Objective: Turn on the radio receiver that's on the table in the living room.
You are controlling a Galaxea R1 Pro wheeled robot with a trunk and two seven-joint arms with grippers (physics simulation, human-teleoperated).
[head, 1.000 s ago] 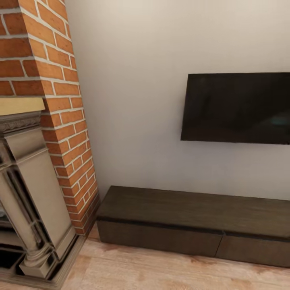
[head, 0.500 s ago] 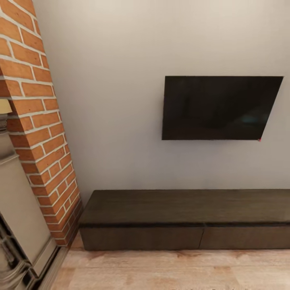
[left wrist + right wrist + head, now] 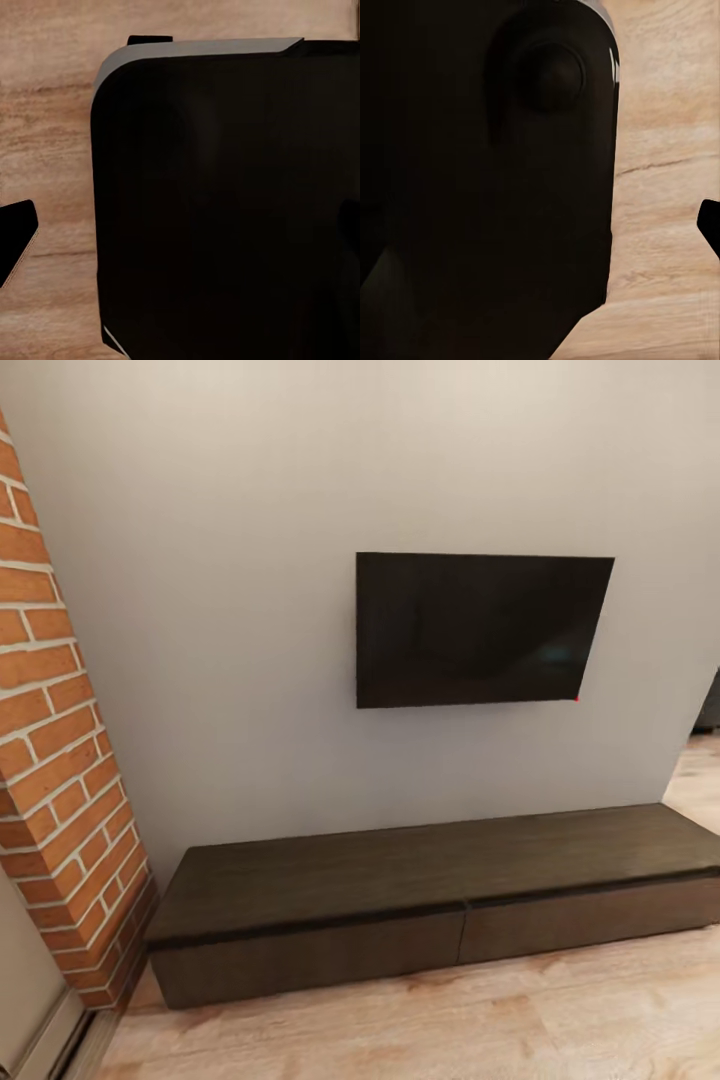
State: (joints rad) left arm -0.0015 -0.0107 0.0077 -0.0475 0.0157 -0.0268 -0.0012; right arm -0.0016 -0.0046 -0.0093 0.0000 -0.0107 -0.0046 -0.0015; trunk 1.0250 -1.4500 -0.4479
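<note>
The radio receiver and the glossy table are out of view. The head view faces a pale wall of the living room, with light wood plank floor [image 3: 520, 1030] at the bottom. In the left wrist view a dark fingertip [image 3: 16, 241] pokes in at the picture's edge over the floor, beside the robot's black body [image 3: 225, 202]. The right wrist view has another dark fingertip [image 3: 711, 225] at its edge, beside the black body [image 3: 480, 187]. Whether either gripper is open or shut cannot be told.
A long dark brown low cabinet [image 3: 420, 870] stands against the wall, with a black wall-mounted screen [image 3: 480, 630] above it. The red brick fireplace [image 3: 50, 760] rises at the left. Past the cabinet's right end the floor runs on into an opening [image 3: 700, 770].
The camera has swung to the right. The fireplace's stone surround has mostly slid off the left edge, and the screen and the cabinet's right end have come fully into the picture.
</note>
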